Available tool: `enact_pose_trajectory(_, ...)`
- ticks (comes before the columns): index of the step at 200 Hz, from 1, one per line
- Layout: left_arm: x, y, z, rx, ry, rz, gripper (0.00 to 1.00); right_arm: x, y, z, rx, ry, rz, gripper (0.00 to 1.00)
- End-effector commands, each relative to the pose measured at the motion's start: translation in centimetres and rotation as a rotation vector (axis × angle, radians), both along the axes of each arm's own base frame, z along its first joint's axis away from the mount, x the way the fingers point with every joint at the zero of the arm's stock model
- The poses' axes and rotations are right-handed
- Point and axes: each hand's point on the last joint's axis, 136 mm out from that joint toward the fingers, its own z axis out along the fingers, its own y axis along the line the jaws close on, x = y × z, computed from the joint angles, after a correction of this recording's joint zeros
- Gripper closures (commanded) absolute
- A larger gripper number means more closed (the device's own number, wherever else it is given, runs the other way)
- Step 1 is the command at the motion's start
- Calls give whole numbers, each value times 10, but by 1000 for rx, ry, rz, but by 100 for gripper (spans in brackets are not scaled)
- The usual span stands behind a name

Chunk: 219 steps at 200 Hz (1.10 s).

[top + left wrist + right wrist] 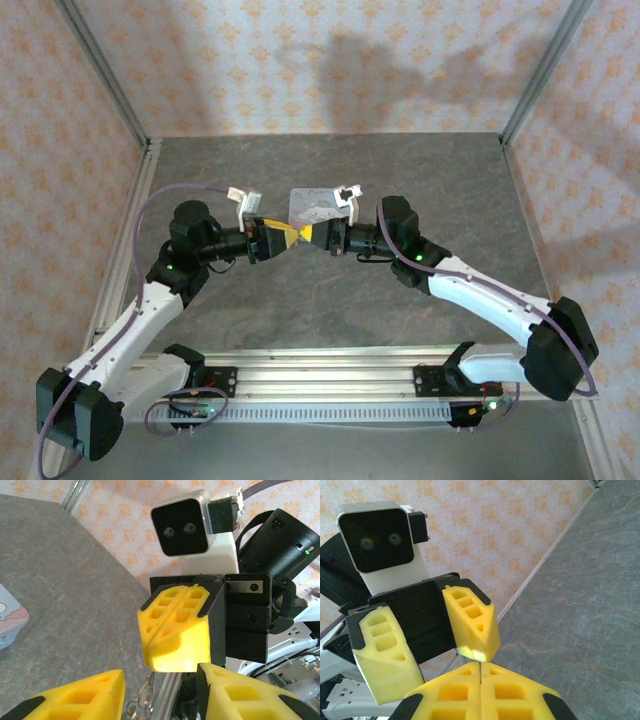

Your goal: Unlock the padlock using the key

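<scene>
Two arms meet tip to tip over the middle of a grey table (pixel 430 190), the left gripper (pixel 283 234) and the right gripper (pixel 312 238) nearly touching, nose to nose. Just beyond them, on the far side, lies a pastel tin (pixel 315 208), flat on the tabletop; in the left wrist view its corner shows at the left edge. The right gripper's yellow pads are pressed fully together, their seam a thin line. From the lower end of that seam the key (pixel 148 686) hangs down as a thin pale metal sliver, apparently pinched between the closed tips. A small wire ring (pixel 134 709) dangles beneath it. The key is up in the air between the two grippers, clear of the table and to the near side of the tin. The left gripper stands partly open, and its fingers (pixel 82 695) frame the key and ring from either side with a clear gap, gripping nothing. The right wrist view shows the same pair of fingers splayed apart, one low on the left and one higher near the centre, with black housing between them. Both arms reach in from the near edge, elbows out to left and right. Orange-patterned walls (pixel 320 60) close off the far side and both flanks of the table.
</scene>
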Motion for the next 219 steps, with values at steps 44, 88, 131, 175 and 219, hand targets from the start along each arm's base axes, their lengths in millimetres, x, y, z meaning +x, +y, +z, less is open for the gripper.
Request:
enact_pose_trajectory(44,-2,-3,-14,8,6,-27,58,-5,3,31,68,-69,30,100)
enact_pose_trajectory(88,-3,-5,-17,-1,18,-52,57,-5,2,32,70,-71,25,100)
enact_pose_trajectory(131,-7,-7,-19,0,25,-74,62,-3,2,32,68,-76,15,100)
enact_pose_trajectory(175,-7,-7,-21,6,28,-76,80,-3,2,32,68,-75,13,100)
enact_pose_trajectory(219,-8,-5,-20,9,20,-69,100,-1,-1,30,65,-77,-13,100)
